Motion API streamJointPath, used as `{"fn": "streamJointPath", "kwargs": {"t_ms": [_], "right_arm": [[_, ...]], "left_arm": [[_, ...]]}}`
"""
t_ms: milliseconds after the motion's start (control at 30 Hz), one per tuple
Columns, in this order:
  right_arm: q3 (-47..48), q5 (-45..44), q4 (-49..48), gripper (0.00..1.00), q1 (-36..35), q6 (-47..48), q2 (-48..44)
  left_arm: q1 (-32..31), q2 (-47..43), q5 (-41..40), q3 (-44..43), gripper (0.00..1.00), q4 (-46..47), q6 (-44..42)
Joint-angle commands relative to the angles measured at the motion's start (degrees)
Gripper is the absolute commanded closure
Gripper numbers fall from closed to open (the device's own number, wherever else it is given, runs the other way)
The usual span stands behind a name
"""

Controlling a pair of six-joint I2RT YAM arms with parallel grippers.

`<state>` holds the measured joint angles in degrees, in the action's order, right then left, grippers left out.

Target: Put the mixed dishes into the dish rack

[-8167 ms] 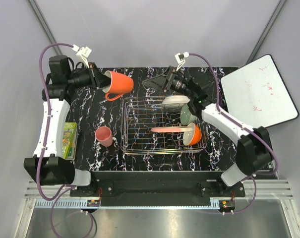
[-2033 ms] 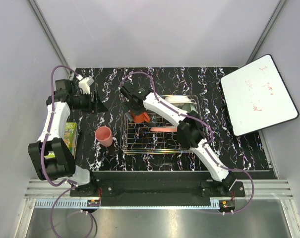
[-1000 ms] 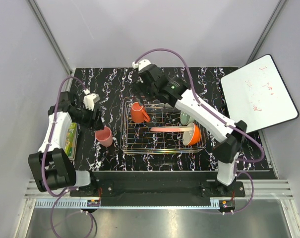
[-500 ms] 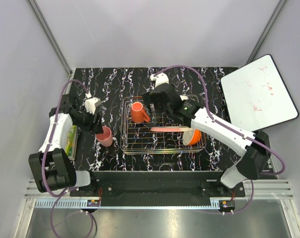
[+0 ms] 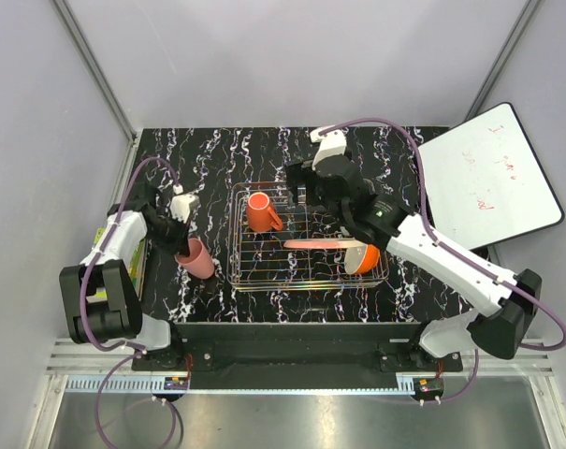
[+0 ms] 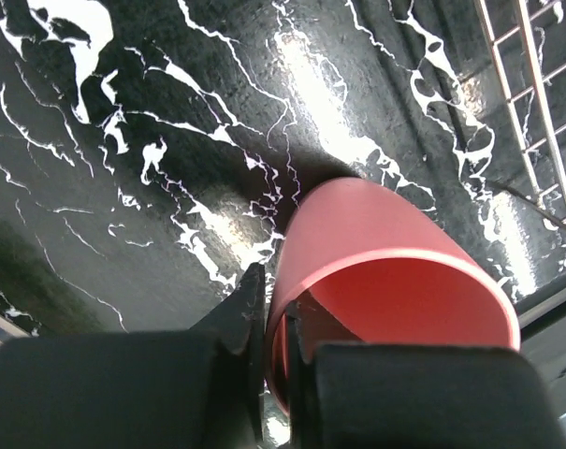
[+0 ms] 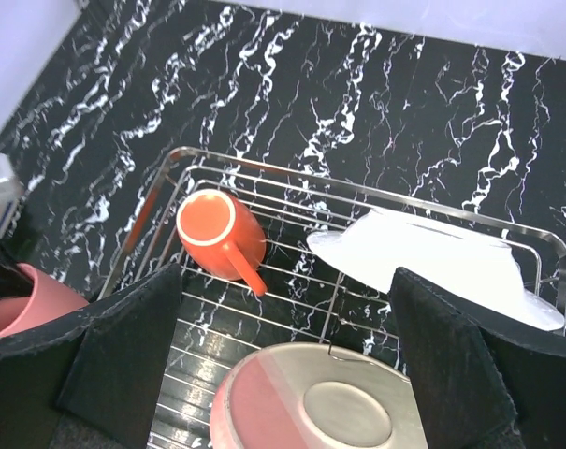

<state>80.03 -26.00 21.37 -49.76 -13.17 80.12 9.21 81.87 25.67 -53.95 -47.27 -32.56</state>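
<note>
My left gripper is shut on the rim of the smaller pink mug, which is on the table left of the dish rack. In the left wrist view one finger is inside the pink mug and one outside. The orange mug stands upside down in the rack's left part. My right gripper is open and empty above the rack's far side. The right wrist view shows the orange mug, the white plate and the pink-and-peach plate in the rack. The orange bowl is at the rack's right. The pale green bowl is hidden.
A green book lies at the table's left edge, partly under my left arm. A whiteboard lies off the table's right side. The right arm spans the rack's right half.
The right gripper left the orange mug in the rack and pulled back toward the rack's far side. The left gripper came down to the pink mug and closed on its rim.
</note>
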Motion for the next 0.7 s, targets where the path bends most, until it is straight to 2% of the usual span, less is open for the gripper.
{"fn": "streamJointPath", "kwargs": {"t_ms": [0, 233, 333, 467, 667], "right_arm": [[-1.19, -1.78, -2.82, 0.00, -0.08, -2.56, -2.33], [0.03, 1.65, -2.65, 0.00, -0.08, -3.53, -0.40], [1.18, 4.28, -2.64, 0.00, -0.08, -3.09, 0.30], [2.67, 7.36, -2.64, 0.00, -0.08, -2.39, 1.79], [4.87, 13.24, -1.94, 0.00, -0.08, -2.83, 3.38]], "left_arm": [[-0.77, 0.75, -2.72, 0.69, 1.00, 2.79, 0.91], [-1.04, -1.18, -2.12, -2.82, 1.00, 2.36, 2.14], [-0.86, -3.64, 2.97, -7.29, 1.00, 0.34, 3.81], [0.10, -7.76, 15.24, -13.36, 1.00, -0.11, 7.76], [0.81, -5.67, 30.98, -22.41, 1.00, 0.24, 19.88]]}}
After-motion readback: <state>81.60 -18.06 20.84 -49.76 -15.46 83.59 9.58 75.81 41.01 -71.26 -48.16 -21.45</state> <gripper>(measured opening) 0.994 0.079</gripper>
